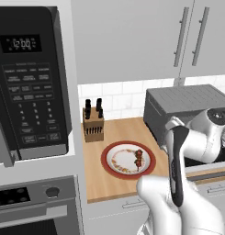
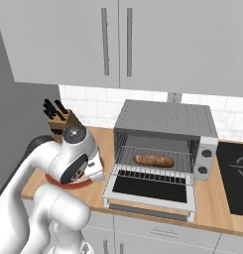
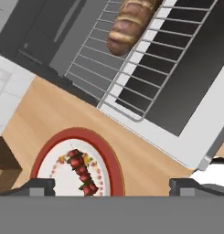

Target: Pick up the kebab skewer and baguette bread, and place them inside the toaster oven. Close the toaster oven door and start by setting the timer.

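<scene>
The kebab skewer [image 1: 138, 158] [image 3: 82, 171], a short stick of dark red meat chunks, lies on a white plate with a red rim [image 1: 115, 160] [image 3: 109, 155]. The golden baguette bread [image 2: 153, 159] [image 3: 131, 23] rests on the wire rack [image 3: 113, 73] inside the grey toaster oven [image 1: 187, 103] [image 2: 165, 119]. The toaster oven door [image 2: 150, 191] hangs dropped open, flat over the counter. My gripper [image 3: 114, 186] hovers above the counter between plate and door, open, with nothing between its fingers.
A wooden knife block [image 1: 93, 121] [image 2: 58, 116] stands behind the plate by the tiled wall. The big black microwave [image 1: 26, 82] fills the left, a range [image 1: 31, 197] sits below it. A dark cooktop [image 2: 234, 173] lies right of the toaster oven. Cabinets hang overhead.
</scene>
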You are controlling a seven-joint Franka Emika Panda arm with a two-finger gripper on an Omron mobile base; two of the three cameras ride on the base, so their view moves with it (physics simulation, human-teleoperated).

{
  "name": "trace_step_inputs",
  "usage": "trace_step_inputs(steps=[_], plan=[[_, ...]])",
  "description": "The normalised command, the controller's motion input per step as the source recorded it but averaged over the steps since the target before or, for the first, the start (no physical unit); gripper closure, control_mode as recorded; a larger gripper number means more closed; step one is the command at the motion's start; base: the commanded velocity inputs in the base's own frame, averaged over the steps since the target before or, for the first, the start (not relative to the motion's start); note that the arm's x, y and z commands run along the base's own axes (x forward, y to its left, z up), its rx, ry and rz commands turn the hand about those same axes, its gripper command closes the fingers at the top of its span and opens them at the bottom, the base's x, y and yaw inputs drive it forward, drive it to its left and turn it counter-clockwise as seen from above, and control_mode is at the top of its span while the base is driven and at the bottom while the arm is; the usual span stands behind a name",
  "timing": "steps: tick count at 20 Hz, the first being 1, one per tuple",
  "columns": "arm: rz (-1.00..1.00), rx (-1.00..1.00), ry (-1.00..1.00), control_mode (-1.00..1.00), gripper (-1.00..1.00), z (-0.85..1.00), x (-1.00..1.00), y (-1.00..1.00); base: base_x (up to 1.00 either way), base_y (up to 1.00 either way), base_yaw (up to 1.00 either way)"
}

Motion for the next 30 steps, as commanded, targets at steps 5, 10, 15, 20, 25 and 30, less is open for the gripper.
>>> trace_step_inputs(steps=[5,10,15,20,25,30], plan=[[0.11,-0.13,0.08,-1.00,-1.00,0.01,0.00,0.68,0.00,0.00,0.00],[0.15,-0.11,0.10,-1.00,-1.00,0.04,0.00,0.36,0.00,0.00,0.00],[0.28,-0.10,0.17,-1.00,-1.00,0.00,-0.01,0.14,0.00,0.00,0.00],[0.30,-0.06,0.14,-1.00,-1.00,0.00,0.00,0.02,0.00,0.00,0.00],[0.23,-0.03,0.14,-1.00,-1.00,-0.07,0.00,0.00,0.00,0.00,0.00],[0.04,-0.04,0.02,-1.00,-1.00,-0.30,0.00,0.19,0.00,0.00,0.00]])
